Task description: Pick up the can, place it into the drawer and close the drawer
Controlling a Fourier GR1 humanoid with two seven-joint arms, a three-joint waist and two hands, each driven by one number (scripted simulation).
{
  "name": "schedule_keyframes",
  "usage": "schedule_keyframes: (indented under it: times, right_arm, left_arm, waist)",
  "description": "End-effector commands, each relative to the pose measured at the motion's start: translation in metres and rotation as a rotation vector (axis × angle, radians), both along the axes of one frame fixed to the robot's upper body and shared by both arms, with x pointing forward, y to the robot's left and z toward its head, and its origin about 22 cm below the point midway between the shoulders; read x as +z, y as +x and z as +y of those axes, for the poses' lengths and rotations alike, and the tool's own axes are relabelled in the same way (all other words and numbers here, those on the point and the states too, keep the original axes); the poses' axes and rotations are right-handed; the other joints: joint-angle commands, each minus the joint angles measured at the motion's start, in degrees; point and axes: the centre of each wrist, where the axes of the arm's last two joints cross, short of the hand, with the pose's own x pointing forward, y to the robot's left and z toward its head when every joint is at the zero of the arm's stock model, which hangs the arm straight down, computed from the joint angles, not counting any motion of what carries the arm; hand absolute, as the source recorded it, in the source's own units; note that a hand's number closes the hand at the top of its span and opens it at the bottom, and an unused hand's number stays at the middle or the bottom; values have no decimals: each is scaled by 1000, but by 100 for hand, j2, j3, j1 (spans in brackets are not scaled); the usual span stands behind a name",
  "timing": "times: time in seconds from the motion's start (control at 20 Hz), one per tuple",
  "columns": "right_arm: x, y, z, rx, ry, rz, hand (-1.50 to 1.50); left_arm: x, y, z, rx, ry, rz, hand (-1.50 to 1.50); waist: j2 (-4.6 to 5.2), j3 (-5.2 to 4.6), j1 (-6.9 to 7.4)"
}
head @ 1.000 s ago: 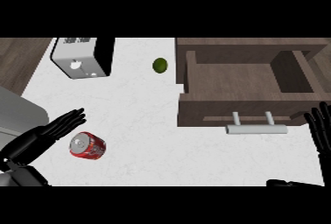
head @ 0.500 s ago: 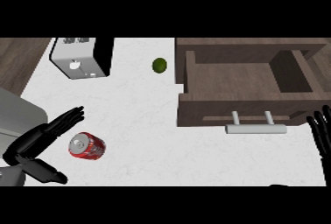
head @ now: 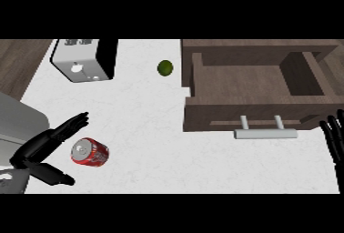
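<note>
Head view: the red can lies on its side on the white surface, just right of the left hand, whose fingers are close together, holding nothing. Right hand rests open by the drawer, which is pulled out, handle just left of those fingers.

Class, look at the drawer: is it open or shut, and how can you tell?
Open. The drawer is pulled out, its bare wooden inside visible from above, behind the handle.
</note>
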Motion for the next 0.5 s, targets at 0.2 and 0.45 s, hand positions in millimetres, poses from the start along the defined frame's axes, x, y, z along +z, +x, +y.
schedule_keyframes:
  times: [0.2,0.45]
  right_arm:
    - [4,6,-1,-1,-11,6,-150]
    - [3,1,-2,0,-6,-19,-150]
  left_arm:
    - [-18,9,10,-75,-115,13,-150]
    - [-29,10,7,-90,-99,44,-150]
  waist:
    - [10,-1,-17]
    - [9,-1,-22]
